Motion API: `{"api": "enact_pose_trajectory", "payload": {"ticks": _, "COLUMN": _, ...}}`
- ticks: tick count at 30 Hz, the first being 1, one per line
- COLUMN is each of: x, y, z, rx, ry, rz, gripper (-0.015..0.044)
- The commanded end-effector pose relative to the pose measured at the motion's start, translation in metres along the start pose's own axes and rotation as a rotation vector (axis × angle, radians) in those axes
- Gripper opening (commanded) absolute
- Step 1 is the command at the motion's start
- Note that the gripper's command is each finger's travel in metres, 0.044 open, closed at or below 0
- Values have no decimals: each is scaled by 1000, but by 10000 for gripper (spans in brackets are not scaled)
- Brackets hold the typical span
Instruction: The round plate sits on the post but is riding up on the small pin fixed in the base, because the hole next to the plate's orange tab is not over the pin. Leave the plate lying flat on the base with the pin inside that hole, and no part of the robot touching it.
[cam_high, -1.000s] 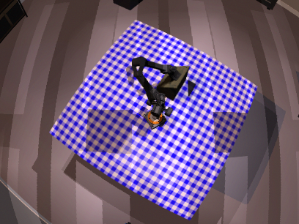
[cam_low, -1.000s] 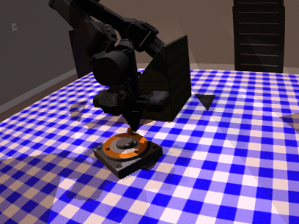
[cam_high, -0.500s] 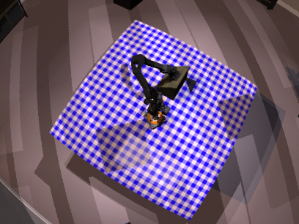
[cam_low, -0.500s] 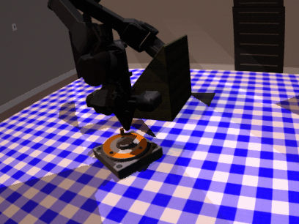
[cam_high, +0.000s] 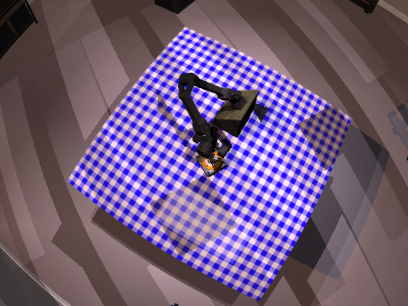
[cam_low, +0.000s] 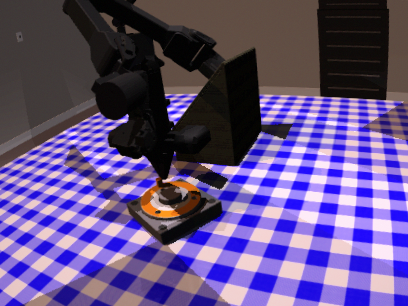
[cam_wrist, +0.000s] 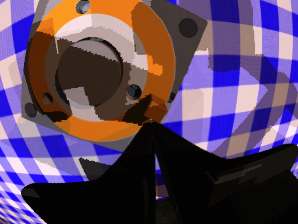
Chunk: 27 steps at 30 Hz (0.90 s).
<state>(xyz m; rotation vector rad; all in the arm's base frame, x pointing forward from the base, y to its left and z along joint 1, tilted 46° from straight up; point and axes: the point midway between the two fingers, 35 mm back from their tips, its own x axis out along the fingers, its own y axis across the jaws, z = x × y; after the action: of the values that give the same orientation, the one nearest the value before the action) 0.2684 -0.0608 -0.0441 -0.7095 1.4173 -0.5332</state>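
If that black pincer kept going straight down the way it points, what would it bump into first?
Most likely the orange tab on the round plate's rim. The shut gripper points down right over it, tips seemingly at the tab already, though exact contact is hard to judge.

Blue-and-white checked table (cam_low: 320, 210); dark slatted cabinet (cam_low: 353, 47) far right; brown wall (cam_low: 290, 30); grey-brown streaked floor (cam_high: 60, 65); patchy shadows.

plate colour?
Orange, with a pale inner ring: round plate, clearest in the wrist view.

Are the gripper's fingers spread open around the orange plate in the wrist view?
No, the gripper is shut, its tips meeting in one point at the orange plate's rim.
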Motion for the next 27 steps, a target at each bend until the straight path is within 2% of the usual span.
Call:
{"api": "enact_pose_trajectory", "payload": {"ticks": 1, "x": -1, "y": -5, "z": 5, "rx": 9, "ry": -7, "rz": -5, "gripper": 0}}
{"api": "enact_pose_trajectory", "payload": {"ticks": 9, "x": -2, "y": -8, "z": 8, "rx": 9, "ry": -7, "rz": -4, "gripper": 0}}
{"api": "enact_pose_trajectory", "payload": {"ticks": 19, "x": -44, "y": -3, "z": 3, "rx": 9, "ry": -7, "rz": -2, "gripper": 0}}
{"api": "enact_pose_trajectory", "payload": {"ticks": 27, "x": -38, "y": -2, "z": 4, "rx": -2, "ry": -6, "rz": -8, "gripper": 0}}
